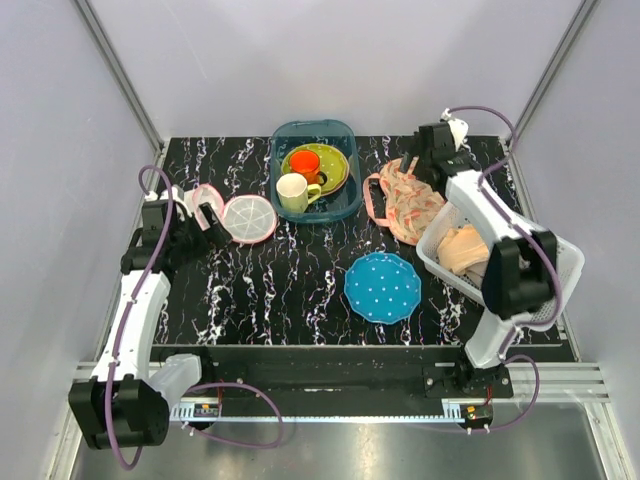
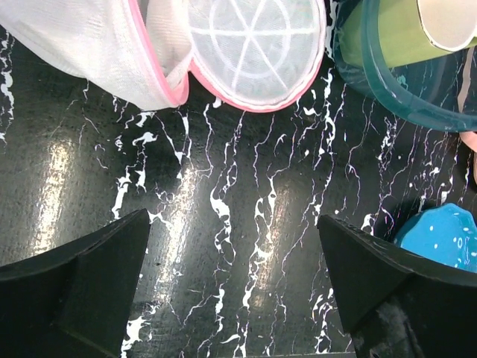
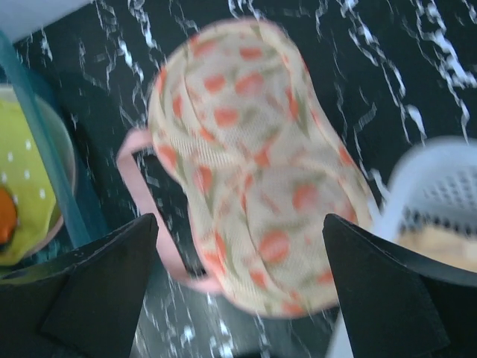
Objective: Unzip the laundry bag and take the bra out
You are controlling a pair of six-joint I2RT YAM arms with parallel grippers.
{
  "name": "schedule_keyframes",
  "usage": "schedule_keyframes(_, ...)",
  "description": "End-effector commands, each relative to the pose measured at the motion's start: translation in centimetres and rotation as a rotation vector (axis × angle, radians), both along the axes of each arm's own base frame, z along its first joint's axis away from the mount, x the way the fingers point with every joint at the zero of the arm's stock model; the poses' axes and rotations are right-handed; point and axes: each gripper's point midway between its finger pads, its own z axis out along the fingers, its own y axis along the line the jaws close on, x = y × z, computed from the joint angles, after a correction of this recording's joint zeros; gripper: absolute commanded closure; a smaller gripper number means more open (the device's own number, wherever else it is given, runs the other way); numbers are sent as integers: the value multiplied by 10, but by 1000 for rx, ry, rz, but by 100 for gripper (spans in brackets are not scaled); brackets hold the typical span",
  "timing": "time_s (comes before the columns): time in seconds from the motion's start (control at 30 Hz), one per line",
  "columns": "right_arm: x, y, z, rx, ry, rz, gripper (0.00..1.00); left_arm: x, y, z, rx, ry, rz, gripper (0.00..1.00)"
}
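The laundry bag (image 1: 408, 203), a peach pouch with red and green prints and a pink strap, lies flat on the table at the back right, against the white basket. In the right wrist view the laundry bag (image 3: 253, 156) fills the middle, blurred. My right gripper (image 1: 420, 162) hovers over its far end, open and empty (image 3: 240, 224). My left gripper (image 1: 205, 220) is open and empty (image 2: 232, 224) above bare table at the left, just short of a white mesh pink-rimmed piece (image 2: 257, 48). No bra shows apart from the bag.
A teal bin (image 1: 345, 205) at the back centre holds a green plate, an orange cup and a cream mug. A blue plate (image 1: 382, 287) lies in front of the bag. The white basket (image 1: 560, 262) at the right edge holds peach cloth (image 1: 462, 250).
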Motion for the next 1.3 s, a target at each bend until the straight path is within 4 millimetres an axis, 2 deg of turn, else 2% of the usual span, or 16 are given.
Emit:
schedule_keyframes(0.0,49,-5,-30,-53,117,26,0,5,-8,12,0,-48,-49,1)
schedule_keyframes(0.03,68,0,-43,-55,138,43,0,2,-7,13,4,-50,-45,1)
schedule_keyframes(0.23,103,6,-110,-89,282,80,0,-7,-9,13,-4,-47,-43,1)
schedule_keyframes(0.37,111,5,-131,-77,311,81,2,-13,-10,11,-12,-46,-38,1)
schedule_keyframes(0.43,116,14,-125,-46,299,127,19,-15,-10,11,-13,-47,-38,1)
schedule_keyframes(0.47,116,19,-118,-35,290,160,54,-16,-10,10,-14,-44,-38,1)
schedule_keyframes(0.53,112,26,-88,8,241,184,92,-18,-11,8,-13,-39,-45,1)
schedule_keyframes(0.57,117,28,-72,25,186,179,100,-18,-11,9,-13,-40,-45,1)
schedule_keyframes(0.6,109,26,-72,30,185,176,100,-18,-11,9,-12,-39,-46,1)
schedule_keyframes(0.63,107,28,-36,45,107,185,100,-18,-12,8,-17,-37,-48,1)
schedule_keyframes(0.67,111,30,-16,61,30,186,100,-18,-13,9,-20,-39,-51,1)
schedule_keyframes(0.7,101,30,-19,63,27,196,100,-17,-14,12,-26,-43,-55,1)
schedule_keyframes(0.77,95,33,32,101,-114,204,100,-14,-18,14,-41,-49,-74,1)
schedule_keyframes(0.8,87,31,30,103,-113,204,100,-13,-20,16,-47,-55,-80,1)
schedule_keyframes(0.87,77,32,60,126,-187,214,100,-9,-26,22,-64,-67,-107,1)
schedule_keyframes(1.27,34,76,107,369,-297,401,100,0,-59,54,-164,-149,-250,1)
